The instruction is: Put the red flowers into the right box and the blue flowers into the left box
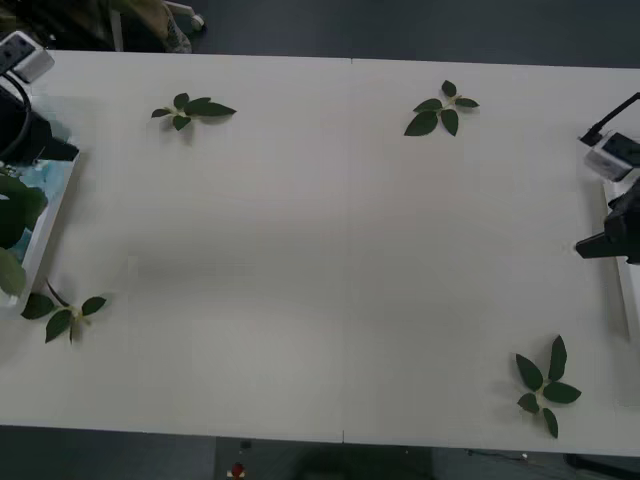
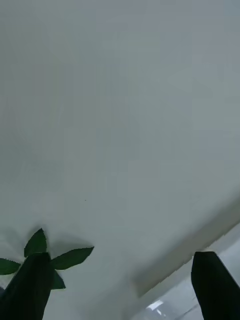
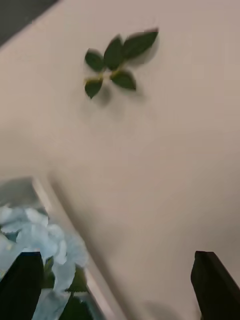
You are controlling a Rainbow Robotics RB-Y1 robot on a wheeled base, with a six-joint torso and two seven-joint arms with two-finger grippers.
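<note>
Your left claw [image 3: 120, 285] hangs wide over the shallow white translucent tray [image 1: 52, 215] at the desk's [image 1: 330, 260] left edge; pale-blue petal clusters [image 3: 37, 240] lie inside. Four loose green leaf sprigs [image 1: 193, 109] dot the desk. Your right claw [image 2: 120, 285], fingers wide, sits beside the thin white box rim [image 1: 618, 255].

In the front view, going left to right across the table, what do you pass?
left gripper over the left box holding the blue flowers → near-left leaf sprig → far-left leaf sprig → far-right leaf sprig → near-right leaf sprig → right gripper by the right box.
</note>
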